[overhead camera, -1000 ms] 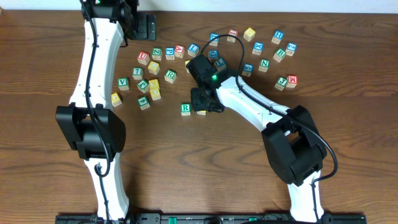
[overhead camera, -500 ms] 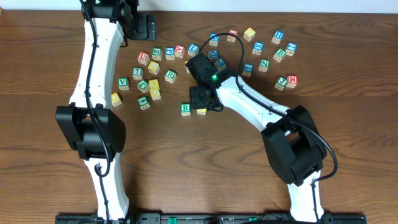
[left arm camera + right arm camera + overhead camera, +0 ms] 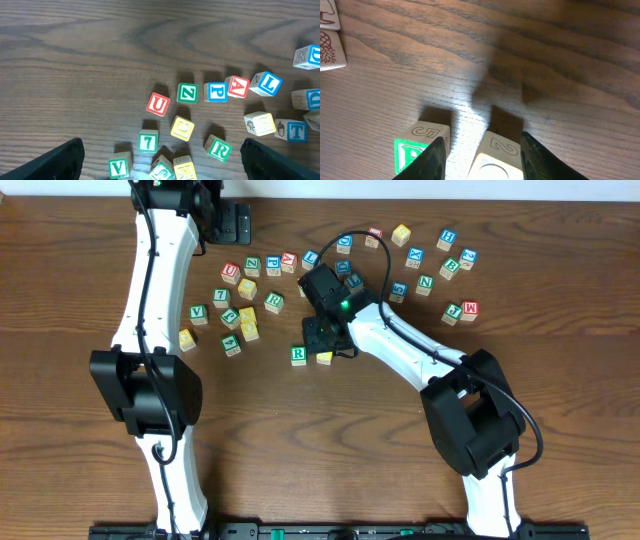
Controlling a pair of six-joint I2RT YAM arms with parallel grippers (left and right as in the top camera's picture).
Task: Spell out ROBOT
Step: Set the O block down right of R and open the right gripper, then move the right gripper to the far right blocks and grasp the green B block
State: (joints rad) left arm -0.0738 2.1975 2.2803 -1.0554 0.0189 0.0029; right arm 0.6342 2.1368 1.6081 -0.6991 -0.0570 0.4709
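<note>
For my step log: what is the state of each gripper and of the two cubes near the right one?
left gripper, open, empty.
right gripper, part open, by yellow-faced cube.
yellow-faced cube, free on table, beside green R cube.
green R cube, free on table, R up.

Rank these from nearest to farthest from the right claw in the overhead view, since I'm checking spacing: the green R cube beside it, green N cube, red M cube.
1. green R cube, just picture-left of the right claw.
2. green N cube, up and to the picture-right.
3. red M cube, farther right still.
</note>
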